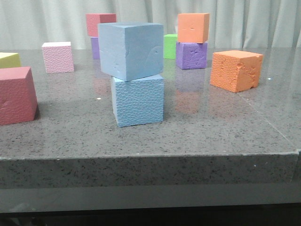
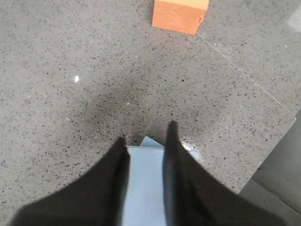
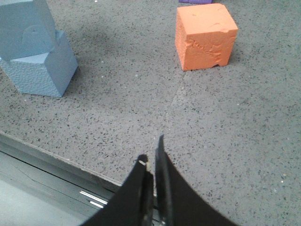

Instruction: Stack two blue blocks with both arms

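The smooth blue block [image 1: 130, 49] sits, slightly turned, on top of the pebbled blue block [image 1: 138, 100] at the table's front middle. Neither gripper shows in the front view. In the left wrist view my left gripper [image 2: 146, 132] is above the stack, its fingers apart. The smooth block's top [image 2: 146, 183] shows between them and past the right finger, so nothing is held. My right gripper [image 3: 152, 148] is shut and empty over the table's front edge. The stack lies off to its side, smooth block [image 3: 23, 28] over pebbled block [image 3: 42, 70].
An orange block [image 1: 235, 70] [image 3: 205, 35] [image 2: 179, 15] lies right of the stack. Behind it, an orange block [image 1: 193, 27] sits on a purple one [image 1: 191, 55], beside a green block [image 1: 170, 46]. A pink block [image 1: 58, 57] and a red block [image 1: 16, 94] lie at the left.
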